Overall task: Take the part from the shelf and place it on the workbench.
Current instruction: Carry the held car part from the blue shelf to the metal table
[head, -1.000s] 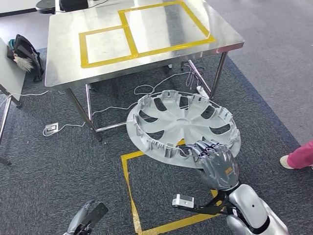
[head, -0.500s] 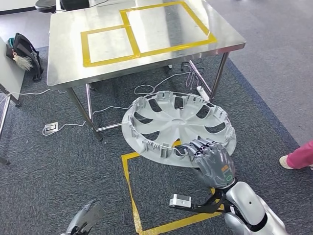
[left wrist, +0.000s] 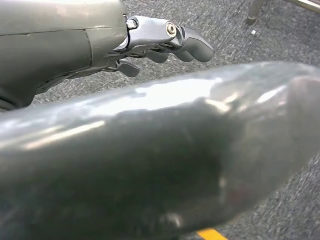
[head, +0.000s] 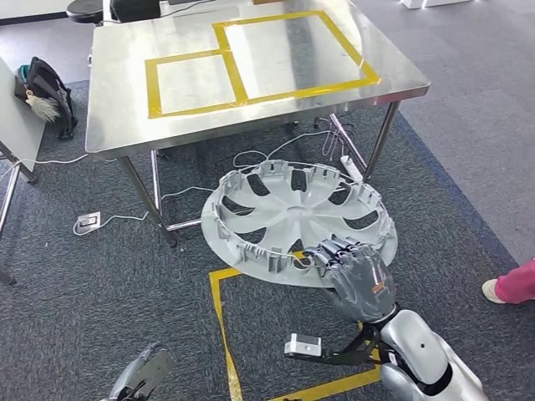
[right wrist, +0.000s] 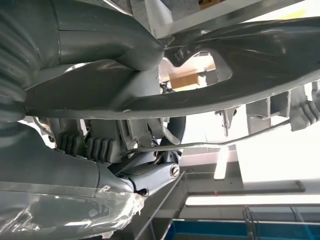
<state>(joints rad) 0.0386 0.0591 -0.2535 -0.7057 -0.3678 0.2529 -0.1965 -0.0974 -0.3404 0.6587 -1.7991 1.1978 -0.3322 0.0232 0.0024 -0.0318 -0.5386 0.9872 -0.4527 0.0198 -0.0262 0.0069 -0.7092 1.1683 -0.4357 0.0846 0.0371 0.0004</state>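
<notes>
Wheel cover [head: 297, 219] in right hand [head: 356, 280] (rim grip) before workbench [head: 119, 117]

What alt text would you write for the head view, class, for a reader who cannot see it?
The robot's right hand grips the near rim of a silver wheel cover, held roughly flat above dark carpet in front of a steel workbench marked with yellow tape rectangles. The left hand hangs low over the carpet, holding nothing.
</notes>
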